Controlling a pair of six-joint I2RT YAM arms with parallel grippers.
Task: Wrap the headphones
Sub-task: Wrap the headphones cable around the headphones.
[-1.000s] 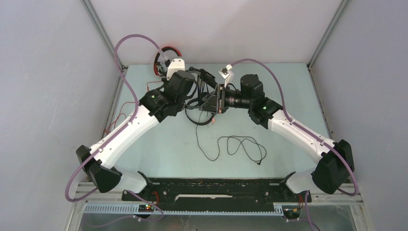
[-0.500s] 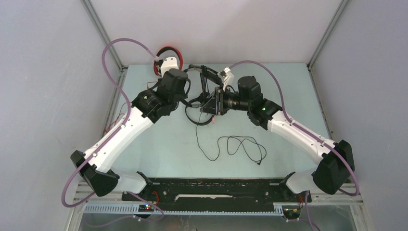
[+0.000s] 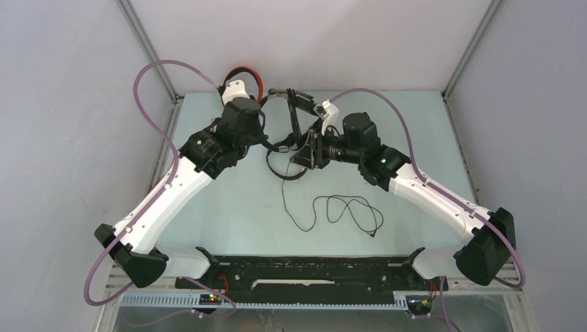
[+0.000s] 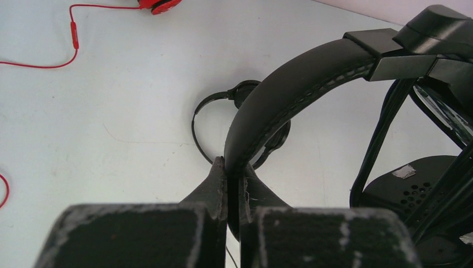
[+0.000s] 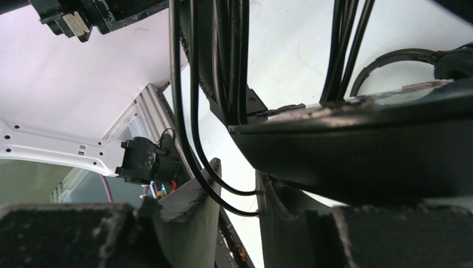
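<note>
Black headset (image 4: 390, 50) up between the two arms.
Left gripper (image 4: 231, 184) clamps its headband (image 4: 279, 100) tight; right gripper (image 5: 237, 195) has its jaws parted, cable (image 5: 192, 139) looping through the gap.

white left arm (image 3: 163, 200) and right arm (image 3: 436, 200), black joints and bases, purple cables (image 3: 160, 63) looping off each, green led (image 3: 380, 162) on the right.

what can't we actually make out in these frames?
Red headphones: top view, mostly behind the left arm; left wrist view, cut by the top edge.
Black headset on the table: left wrist view, partly behind the held headset's headband.
Cable strands: right wrist view, overlapping and too close to count wraps.
Right gripper: right wrist view, whether it touches the cable is unclear.
</note>
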